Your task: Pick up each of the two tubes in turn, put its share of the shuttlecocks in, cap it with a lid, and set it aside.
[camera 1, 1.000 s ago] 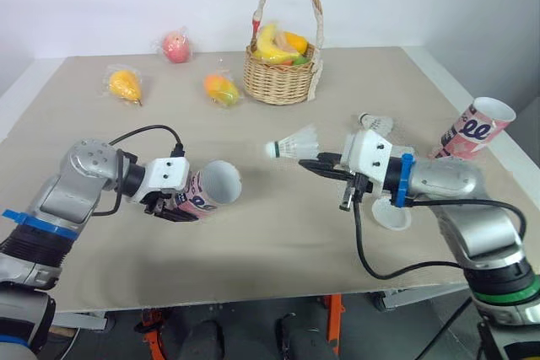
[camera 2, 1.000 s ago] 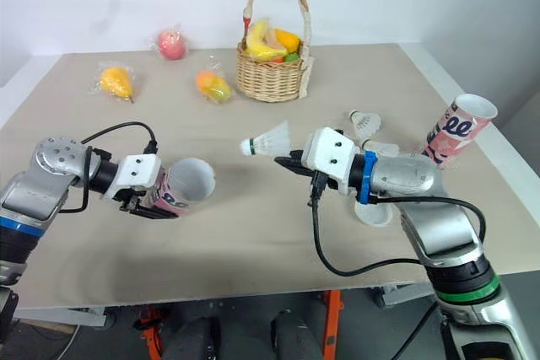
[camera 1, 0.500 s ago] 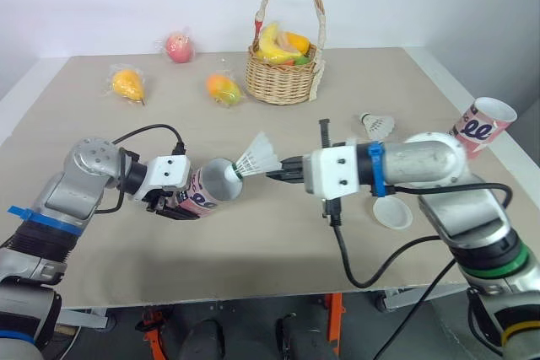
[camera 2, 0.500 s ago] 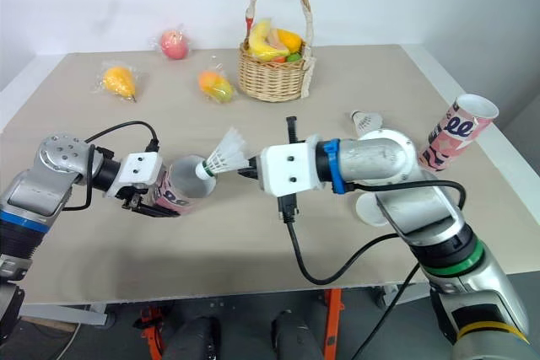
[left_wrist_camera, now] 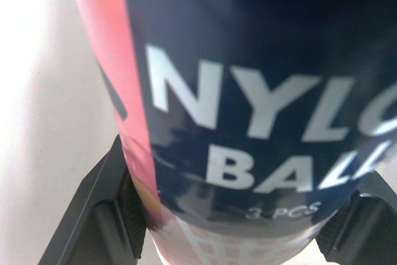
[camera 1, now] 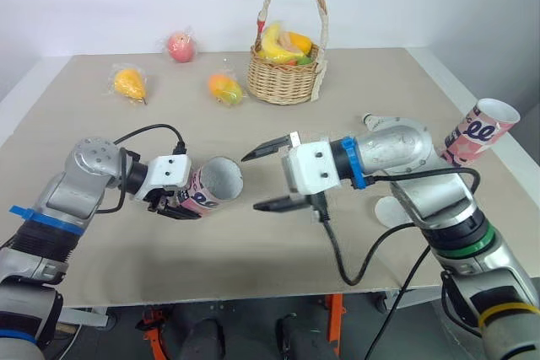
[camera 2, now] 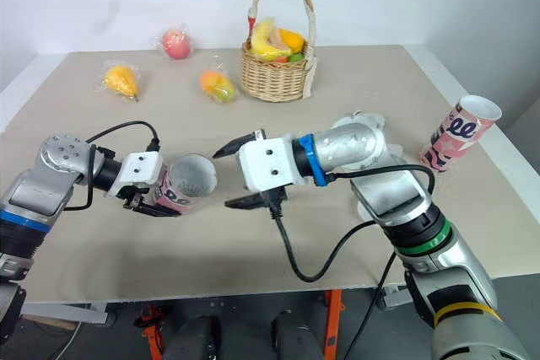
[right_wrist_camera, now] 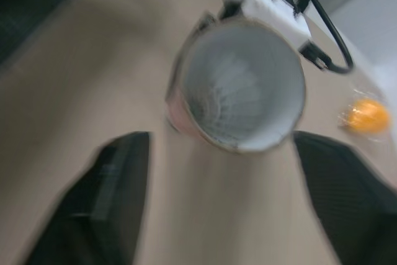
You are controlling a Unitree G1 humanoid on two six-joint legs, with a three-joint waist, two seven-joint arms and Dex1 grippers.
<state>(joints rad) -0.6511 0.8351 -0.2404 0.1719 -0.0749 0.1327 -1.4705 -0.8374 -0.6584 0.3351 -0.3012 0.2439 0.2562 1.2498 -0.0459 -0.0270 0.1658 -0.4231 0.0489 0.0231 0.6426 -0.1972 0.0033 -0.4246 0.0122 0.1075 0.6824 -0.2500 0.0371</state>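
My left gripper (camera 1: 175, 201) is shut on a pink and dark tube (camera 1: 207, 189), held on its side above the table with its open mouth facing right. The left wrist view shows the tube's label (left_wrist_camera: 248, 91) between the two fingers (left_wrist_camera: 99, 209). My right gripper (camera 1: 261, 176) stands open just in front of the tube's mouth, with nothing between its fingers. In the right wrist view a white shuttlecock (right_wrist_camera: 239, 91) sits inside the tube. A second pink tube (camera 1: 477, 133) stands upright at the table's right edge. A white lid (camera 1: 386, 209) lies by my right arm.
A wicker basket (camera 1: 285, 77) of fruit stands at the back centre. Wrapped fruits lie behind my left arm: a red one (camera 1: 178, 45), a yellow one (camera 1: 128, 83) and an orange one (camera 1: 223, 88). The table's front edge runs close below both arms.
My right gripper carried the shuttlecock leftward to the tube's mouth, let it go inside and opened. The left gripper kept the tube still.
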